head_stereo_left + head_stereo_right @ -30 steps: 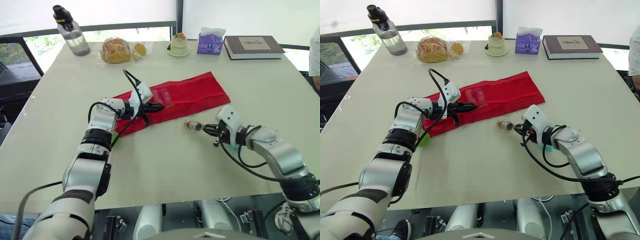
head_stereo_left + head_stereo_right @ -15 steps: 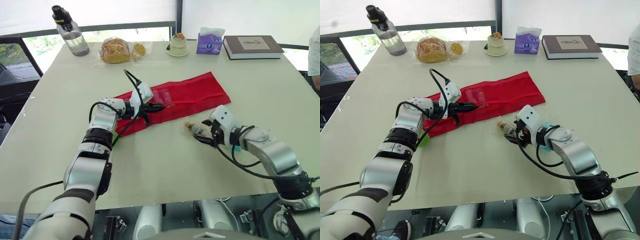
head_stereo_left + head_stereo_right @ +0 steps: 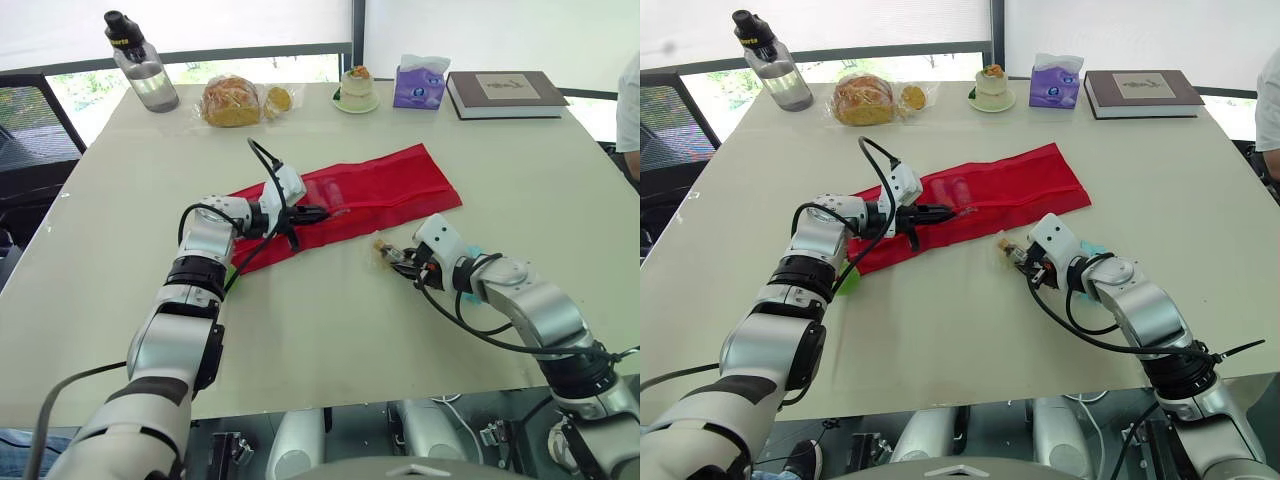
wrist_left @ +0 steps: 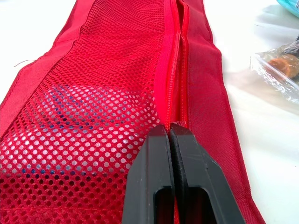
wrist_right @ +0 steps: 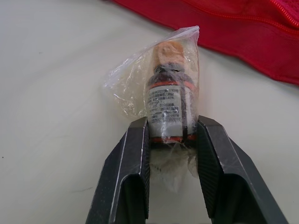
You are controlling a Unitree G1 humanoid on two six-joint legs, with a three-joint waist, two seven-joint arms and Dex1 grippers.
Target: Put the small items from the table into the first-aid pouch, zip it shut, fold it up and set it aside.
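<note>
Two tools of mine are both closed on something. Nearest me, at about 4 o'clock on the surface (image 3: 300, 330), my right tool (image 5: 170, 135) clamps a small bottle (image 5: 168, 100) between its fingers, low on the label; the bottle is dark with an orange cap and is wrapped in a clear plastic bag (image 5: 128, 81). It lies just off the near edge of the pouch (image 3: 390, 180), at about 5 o'clock from the pouch's middle, not touching the fabric. Farther in, toward 10 o'clock from the bottle, my left tool (image 4: 170, 128) has its fingers pressed together on the pouch at the zipper (image 4: 174, 70), which is parted ahead of the tips. The red pouch lies flat and unfolded across the middle of the surface, and a pale item (image 4: 79, 107) shows through its mesh panel. Along the far edge, from 11 to 1 o'clock, stand a water bottle (image 3: 140, 62), bagged bread (image 3: 232, 100), a small cake on a plate (image 3: 357, 90), a tissue box (image 3: 420, 85) and a book (image 3: 505, 93).
</note>
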